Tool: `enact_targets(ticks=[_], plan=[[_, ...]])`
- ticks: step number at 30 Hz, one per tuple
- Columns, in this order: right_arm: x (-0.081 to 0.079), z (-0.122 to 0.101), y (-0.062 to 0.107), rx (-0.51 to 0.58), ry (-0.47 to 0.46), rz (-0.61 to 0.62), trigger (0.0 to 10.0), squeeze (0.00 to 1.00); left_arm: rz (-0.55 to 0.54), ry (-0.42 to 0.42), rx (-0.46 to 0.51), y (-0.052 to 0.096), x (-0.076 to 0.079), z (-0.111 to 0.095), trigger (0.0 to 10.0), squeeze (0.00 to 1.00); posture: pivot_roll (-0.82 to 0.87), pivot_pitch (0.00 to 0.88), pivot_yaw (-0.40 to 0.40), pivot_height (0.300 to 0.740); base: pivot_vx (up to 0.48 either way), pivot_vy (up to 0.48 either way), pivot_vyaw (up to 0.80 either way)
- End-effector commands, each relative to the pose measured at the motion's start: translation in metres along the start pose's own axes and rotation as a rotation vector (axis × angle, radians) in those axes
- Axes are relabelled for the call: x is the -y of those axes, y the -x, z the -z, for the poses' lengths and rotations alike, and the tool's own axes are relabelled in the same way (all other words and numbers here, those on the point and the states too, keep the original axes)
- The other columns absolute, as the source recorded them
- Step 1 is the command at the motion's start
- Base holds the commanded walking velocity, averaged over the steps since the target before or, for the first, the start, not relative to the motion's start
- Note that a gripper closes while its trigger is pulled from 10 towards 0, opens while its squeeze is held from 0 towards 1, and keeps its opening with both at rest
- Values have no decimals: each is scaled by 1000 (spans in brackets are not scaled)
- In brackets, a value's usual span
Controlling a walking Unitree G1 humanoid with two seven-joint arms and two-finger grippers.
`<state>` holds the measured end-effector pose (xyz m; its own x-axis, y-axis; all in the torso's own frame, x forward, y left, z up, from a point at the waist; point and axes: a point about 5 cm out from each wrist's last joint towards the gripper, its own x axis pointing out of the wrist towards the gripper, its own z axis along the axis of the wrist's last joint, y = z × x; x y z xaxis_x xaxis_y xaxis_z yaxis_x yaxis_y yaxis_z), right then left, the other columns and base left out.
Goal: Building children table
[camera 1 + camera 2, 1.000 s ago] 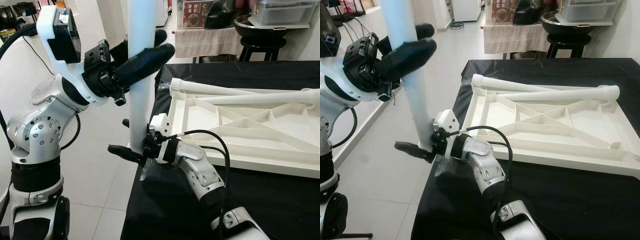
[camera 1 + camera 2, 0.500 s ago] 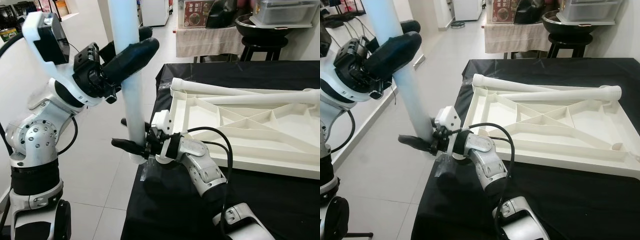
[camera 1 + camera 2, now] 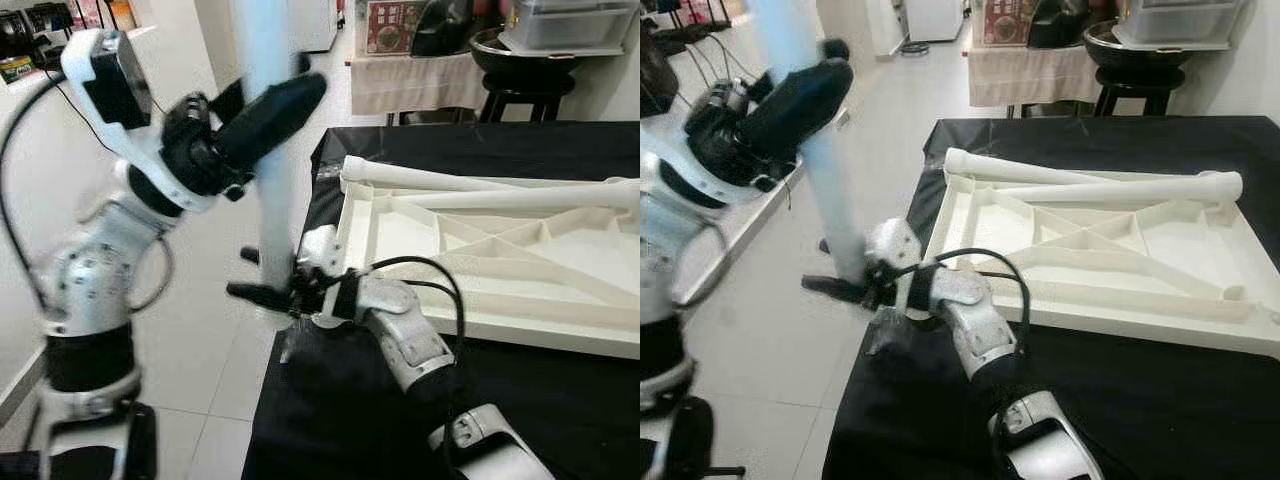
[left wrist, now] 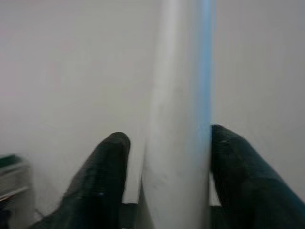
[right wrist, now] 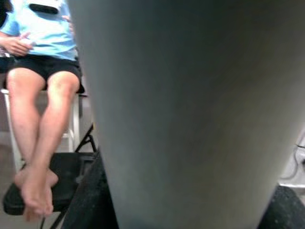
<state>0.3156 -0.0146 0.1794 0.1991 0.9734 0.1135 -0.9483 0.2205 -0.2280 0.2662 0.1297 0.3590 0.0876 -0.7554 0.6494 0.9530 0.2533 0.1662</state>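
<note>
We hold the white table leg (image 3: 272,150) upright with both arms, at the left edge of the black-draped tabletop (image 3: 560,400). The left jaws (image 3: 275,95) are closed around the leg high on its shaft; in the left wrist view one finger (image 4: 102,183) lies on either side of the tube, with a gap between the left finger and the tube. The right jaws (image 3: 262,285) have the leg low down near its foot, and the right wrist view looks straight onto the tube with dark fingers at its flanks, so we judge them to be gripping it too (the head views are blurred here, so the exact contact is hard to read).

Beyond the right jaws, on the tabletop, the white table panel (image 3: 1110,255) lies underside up, its ribs showing. Two more legs (image 3: 1090,180) rest across its far edge, touching it. A seated person (image 5: 38,76) shows past the leg in the right wrist view.

We take the leg to be a light, stiff, hollow plastic tube: smooth and round, so likely to twist or slide in the jaws. Two well-separated holds suit it, one high for steering and one low for guiding the end. Squeezing hard mid-shaft could dent it; we judge the firmer end the better place for force when seating it into a corner socket of the panel.
</note>
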Motion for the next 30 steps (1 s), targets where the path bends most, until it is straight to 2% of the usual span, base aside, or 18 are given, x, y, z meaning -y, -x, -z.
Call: enact_targets(ticks=[1, 4, 6, 7, 9, 10, 12, 13, 16, 18, 21, 22, 23, 24, 25, 26, 27, 30], plan=[[-3, -1, -7, -24, 27, -36, 0, 0, 8, 9, -2, -2, 2, -1, 10000, 1000, -79, 41, 81, 740, 0, 0, 0], [10, -5, -3, -8, 5, 62, 0, 0, -106, -17, -7, 12, -4, -1, 10000, 1000, -80, 50, 84, 740, 0, 0, 0], [28, -9, 5, 11, -27, 197, 0, 0, -279, -76, -23, 37, -11, -4, 10000, 1000, -73, 61, 79, 740, 0, 0, 0], [28, -9, 5, 11, -27, 197, 0, 0, -279, -76, -23, 37, -11, -4, 10000, 1000, -73, 61, 79, 740, 0, 0, 0], [42, -13, 12, 28, -53, 307, 0, 0, -412, -123, -34, 61, -14, -10, 10000, 1000, -65, 71, 77, 740, 0, 0, 0], [42, -13, 12, 28, -53, 307, 0, 0, -412, -123, -34, 61, -14, -10, 10000, 1000, -65, 71, 77, 740, 0, 0, 0], [57, -16, 21, 43, -78, 440, 0, 0, -566, -179, -50, 87, -17, -18, 10000, 1000, -55, 82, 74, 740, 0, 0, 0], [57, -16, 21, 43, -78, 440, 0, 0, -566, -179, -50, 87, -17, -18, 10000, 1000, -55, 82, 74, 740, 0, 0, 0], [75, -21, 33, 67, -119, 574, 0, 0, -787, -261, -156, 115, -11, -12, 10000, 1000, -35, 108, 69, 740, 0, 0, 0], [75, -21, 33, 67, -119, 574, 0, 0, -787, -261, -156, 115, -11, -12, 10000, 1000, -35, 108, 69, 740, 0, 0, 0], [74, -22, 35, 51, -99, 524, 0, 0, -831, -242, -260, 118, 2, 12, 10000, 1000, -10, 136, 64, 740, 0, 0, 0], [70, -20, 34, 26, -83, 443, 2078, 0, -814, -194, -351, 116, 16, 38, 10000, 996, 1, 157, 62, 740, 0, 0, 0], [67, -19, 33, 9, -75, 389, 2078, 0, -795, -158, -401, 114, 27, 54, 10000, 996, 1, 157, 62, 740, 0, 0, 0], [67, -19, 33, 9, -75, 389, 2078, 0, -795, -158, -401, 114, 27, 54, 10000, 996, 1, 157, 62, 740, 0, 0, 0], [57, -18, 29, -30, -53, 212, 10000, 0, -769, -81, -523, 111, 54, 92, 10000, 0, 17, 194, 59, 740, 0, 0, 0], [57, -18, 29, -30, -53, 212, 10000, 0, -769, -81, -523, 111, 54, 92, 10000, 0, 17, 194, 59, 740, 0, 0, 0], [49, -18, 28, -53, -58, 49, 10000, 0, -736, -60, -644, 113, 77, 116, 10000, 0, 33, 230, 58, 740, 0, 0, 0], [47, -19, 28, -60, -62, -3, 10000, 0, -720, -61, -685, 114, 85, 121, 10000, 0, 35, 236, 59, 740, 0, 0, 0]])
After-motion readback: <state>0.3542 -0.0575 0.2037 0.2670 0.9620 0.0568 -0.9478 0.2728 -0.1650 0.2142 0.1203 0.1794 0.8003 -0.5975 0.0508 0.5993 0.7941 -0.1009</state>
